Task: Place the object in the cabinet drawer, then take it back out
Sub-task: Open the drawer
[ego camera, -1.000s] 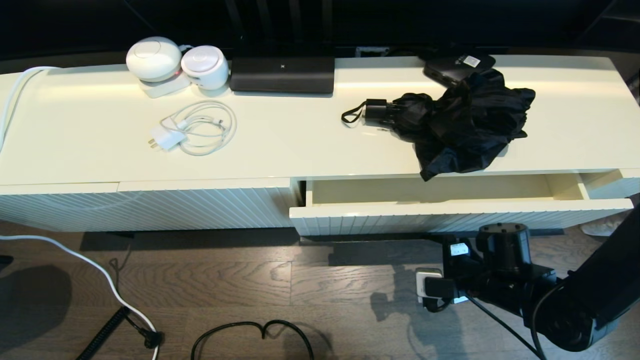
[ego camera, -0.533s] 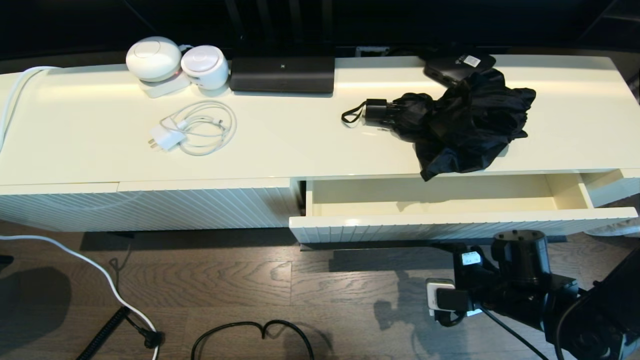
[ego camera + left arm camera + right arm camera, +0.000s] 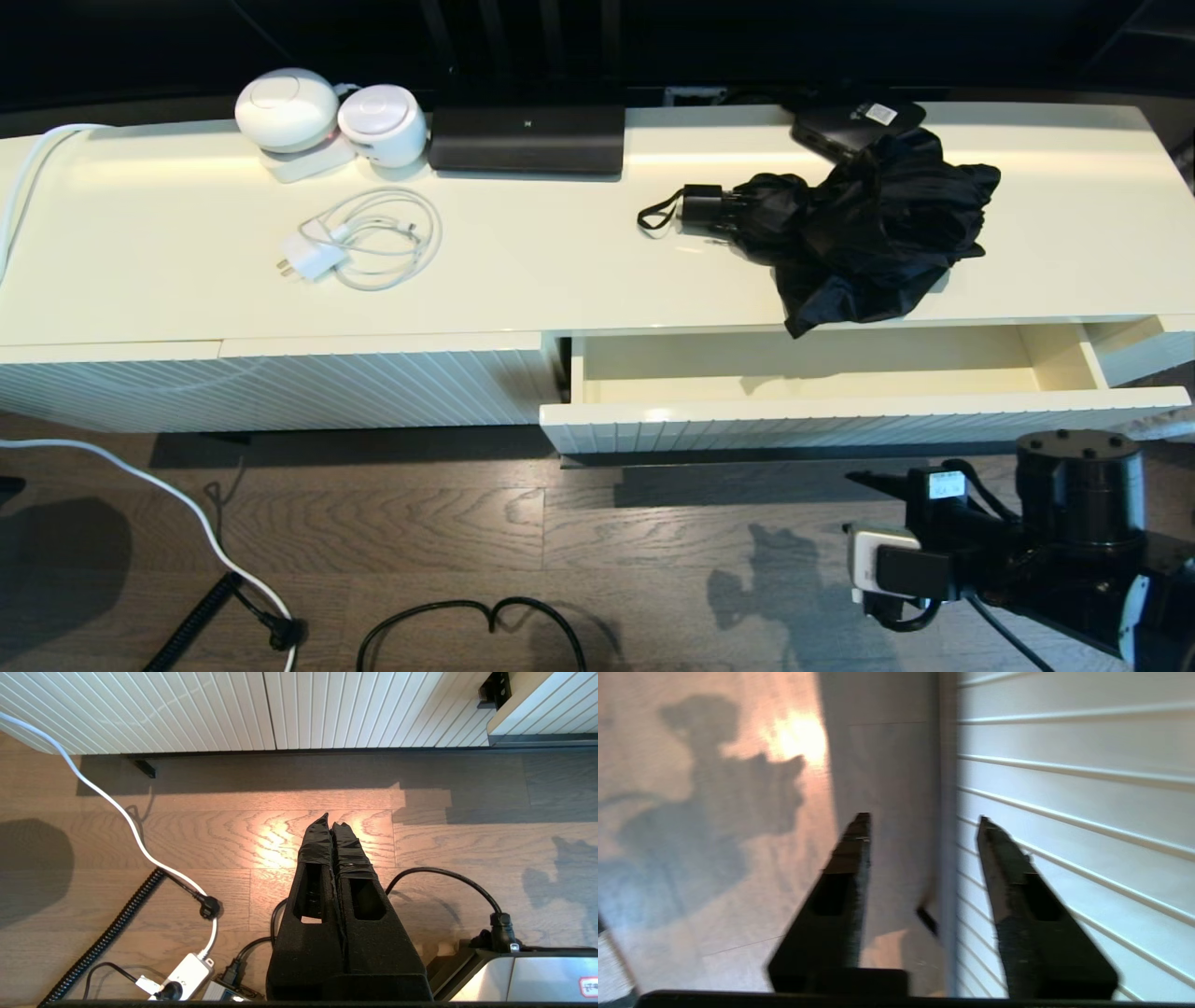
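- While the cabinet drawer [image 3: 859, 411] stands pulled out at the near right of the cabinet, the right gripper [image 3: 922, 826] has backed off from its ribbed front and now hangs low over the wooden floor [image 3: 467, 523], further right and nearer than a second ago.
- Its fingers [image 3: 840, 858] are apart with a clear gap and nothing between them; the gap looks narrower than the handle pull would have needed, so the jaws seem to be part-way closing.
- Half a second back the drawer had already reached this opening; it has not slid since, and its glossy interior lies bare.
- On the cabinet top [image 3: 187, 271], the umbrella [image 3: 859, 233] is unmoved: bunched fabric near the right end, directly behind the open drawer, one flap drooping over the front edge, handle and wrist loop pointing left.
- Judged from this, the opening step is finished and the pick-up comes next; the arm must rise from floor level to the top.
- Parked, the left gripper [image 3: 332, 823] points at the floor, fingers pressed together, holding nothing.
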Robot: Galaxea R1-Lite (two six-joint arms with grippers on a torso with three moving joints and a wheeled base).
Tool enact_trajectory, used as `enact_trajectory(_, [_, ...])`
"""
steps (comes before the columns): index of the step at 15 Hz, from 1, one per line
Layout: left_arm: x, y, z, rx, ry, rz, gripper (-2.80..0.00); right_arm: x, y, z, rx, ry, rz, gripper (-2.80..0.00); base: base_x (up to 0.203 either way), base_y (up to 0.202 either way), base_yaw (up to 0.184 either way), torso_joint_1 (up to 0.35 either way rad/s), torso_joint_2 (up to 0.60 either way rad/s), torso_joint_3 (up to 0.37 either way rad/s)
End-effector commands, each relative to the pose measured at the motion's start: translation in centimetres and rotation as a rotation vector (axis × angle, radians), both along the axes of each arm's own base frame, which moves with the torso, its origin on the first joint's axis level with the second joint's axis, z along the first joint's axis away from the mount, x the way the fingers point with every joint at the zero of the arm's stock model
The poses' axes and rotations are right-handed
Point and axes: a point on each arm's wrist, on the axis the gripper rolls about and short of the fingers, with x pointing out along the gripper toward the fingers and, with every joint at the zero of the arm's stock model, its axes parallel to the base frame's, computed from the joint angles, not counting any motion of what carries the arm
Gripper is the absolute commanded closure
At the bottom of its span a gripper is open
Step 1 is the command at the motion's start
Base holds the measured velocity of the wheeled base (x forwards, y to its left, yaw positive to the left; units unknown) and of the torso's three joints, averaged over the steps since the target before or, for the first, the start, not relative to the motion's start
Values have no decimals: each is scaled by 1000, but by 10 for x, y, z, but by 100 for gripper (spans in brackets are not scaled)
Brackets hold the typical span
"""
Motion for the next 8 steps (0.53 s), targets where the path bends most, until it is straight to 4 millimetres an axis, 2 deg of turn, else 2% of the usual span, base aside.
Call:
enact_trajectory(1, [0,0,0,-1,-1,0,0,-19,-6,34,49,-142,2,0,0,0,0,0,0,0])
enact_trajectory(5, [0,0,0,-1,-2,0,0,-46,-16,77,116,-334,0,0,0,0,0,0,0,0])
enact_trajectory(8, [0,0,0,-1,-2,1,0,-59,-20,89,122,-357,0,0,0,0,0,0,0,0])
